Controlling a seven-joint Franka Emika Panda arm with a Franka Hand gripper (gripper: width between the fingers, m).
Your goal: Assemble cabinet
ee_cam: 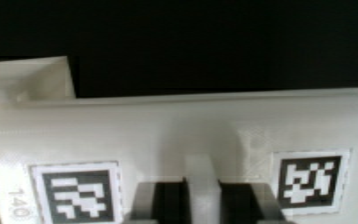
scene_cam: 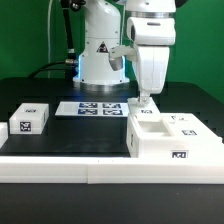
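Exterior view. We note the black table [scene_cam: 85,138] with a raised white border [scene_cam: 60,168] along its near edge. The cabinet [scene_cam: 172,140], a large white box with a square tag on its near face, sits on the exterior view's right, against that border. The arm [scene_cam: 150,45] reaches down from the middle of the scene. Its gripper [scene_cam: 147,101] is at the cabinet's far upper edge, touching or all but touching it. The marker board [scene_cam: 100,107] lies flat in front of the arm's base, just beside the cabinet's far corner. A small white block [scene_cam: 30,120] with tags sits well apart on the exterior view's left.

Wrist view. A white panel fills most of the picture, with two black-and-white tags. Two dark fingers [ee_cam: 165,203] of the gripper [ee_cam: 201,203] stand close together between the tags, with a thin pale strip in the gap. They pinch this thin strip.
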